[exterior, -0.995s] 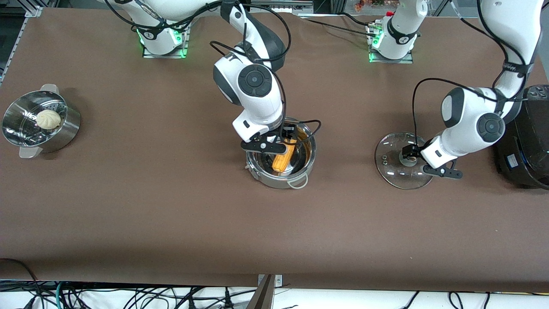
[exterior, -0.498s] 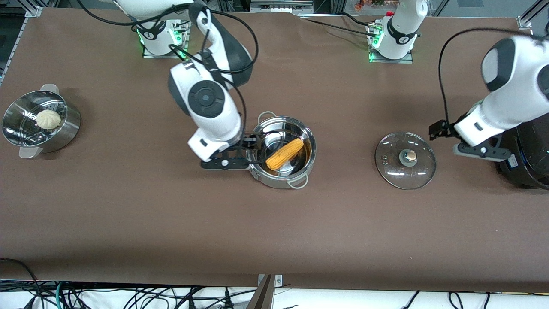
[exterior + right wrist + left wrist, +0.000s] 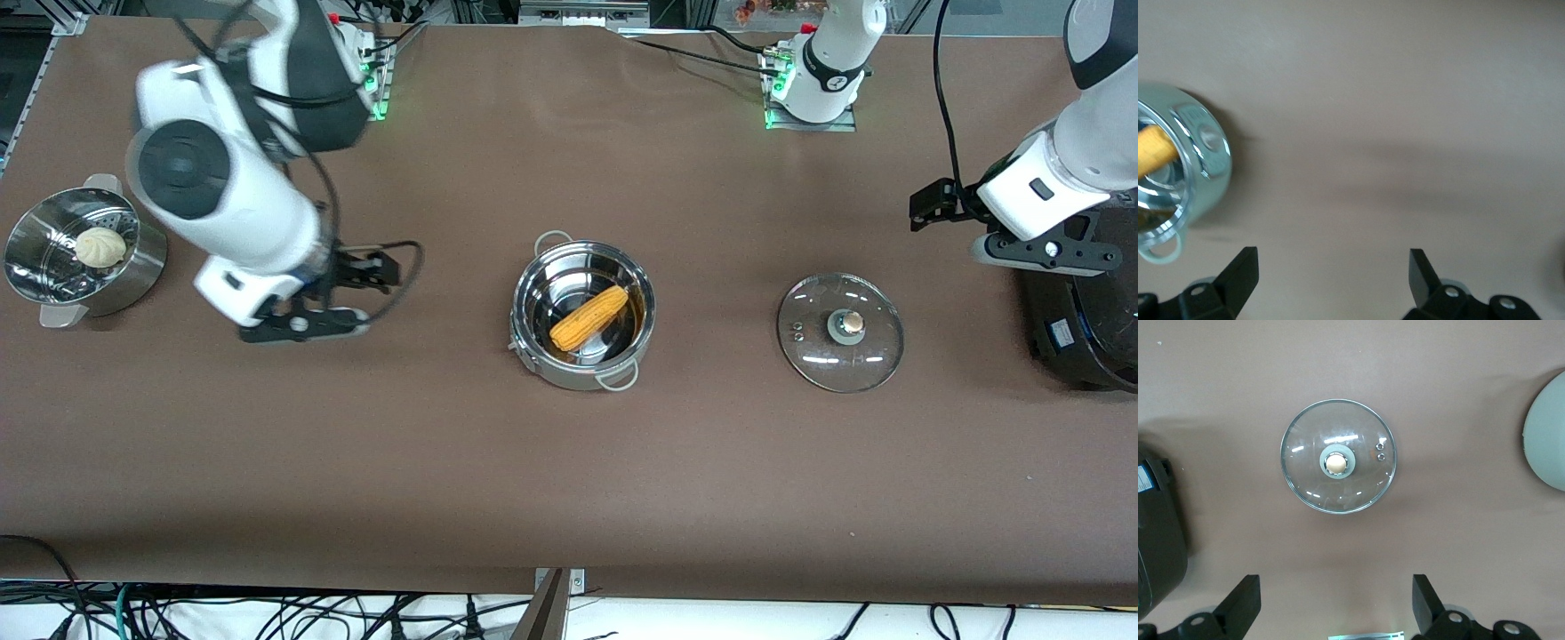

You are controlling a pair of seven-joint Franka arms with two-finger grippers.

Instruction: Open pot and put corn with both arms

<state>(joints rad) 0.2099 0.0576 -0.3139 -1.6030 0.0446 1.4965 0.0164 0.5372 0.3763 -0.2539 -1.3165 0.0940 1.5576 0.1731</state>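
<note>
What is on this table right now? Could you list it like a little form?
pot: open, mid-table
corn: lying inside the pot
lid: flat on the table, beside the pot toward the left arm's end
left gripper: open, empty, above the table near the black cooker
right gripper: open, empty, over the table between pot and steamer bowl
bun: in the steamer bowl

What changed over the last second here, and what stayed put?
The right end effector let go of the corn, left it in the pot and pulled away toward the steamer bowl. The left end effector released the lid and moved up beside the black cooker. Both are open. Pot, lid, bowl and bun stayed put.
</note>
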